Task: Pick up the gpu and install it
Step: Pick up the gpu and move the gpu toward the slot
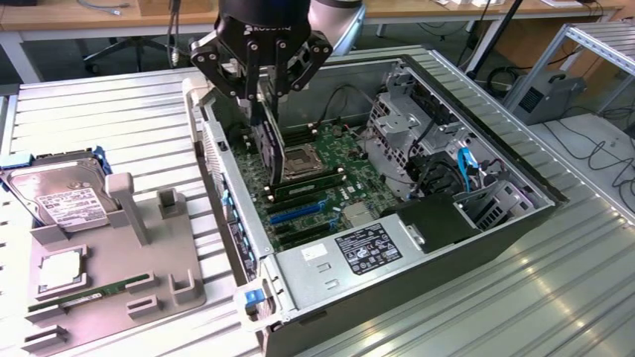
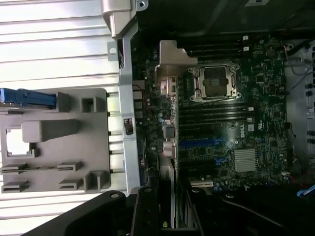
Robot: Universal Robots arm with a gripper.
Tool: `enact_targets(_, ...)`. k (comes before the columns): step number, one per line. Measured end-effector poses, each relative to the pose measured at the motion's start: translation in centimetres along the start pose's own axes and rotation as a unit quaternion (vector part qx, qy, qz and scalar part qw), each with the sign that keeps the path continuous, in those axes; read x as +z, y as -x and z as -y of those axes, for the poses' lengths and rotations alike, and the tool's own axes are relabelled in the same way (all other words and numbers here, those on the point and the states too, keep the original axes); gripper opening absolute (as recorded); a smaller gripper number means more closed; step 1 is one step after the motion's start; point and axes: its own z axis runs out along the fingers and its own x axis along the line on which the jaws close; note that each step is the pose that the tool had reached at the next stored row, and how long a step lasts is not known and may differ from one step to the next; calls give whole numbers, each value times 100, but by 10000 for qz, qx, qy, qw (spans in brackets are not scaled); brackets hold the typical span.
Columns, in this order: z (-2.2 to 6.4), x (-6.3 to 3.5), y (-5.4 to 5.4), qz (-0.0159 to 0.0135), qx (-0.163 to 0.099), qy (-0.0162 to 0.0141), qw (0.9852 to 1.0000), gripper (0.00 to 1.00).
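Here tool (image 1: 263, 100) grips gpu (image 1: 266, 149) upright — CPU socket (image 1: 300, 161) just beside.

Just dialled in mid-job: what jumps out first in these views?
The open PC case fills the middle of the exterior view, its motherboard exposed. Above it the gripper holds the gpu on edge, hanging down over the board beside the CPU socket. At the exterior view's left, a grey tray holds a hard drive.
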Motion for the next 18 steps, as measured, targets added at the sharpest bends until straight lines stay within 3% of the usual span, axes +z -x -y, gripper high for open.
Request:
enact_targets(4, -8, 7, 64, 0, 0, 0, 10000, 26)
enact_targets(18, -16, 28, 117, 0, 0, 0, 10000, 26)
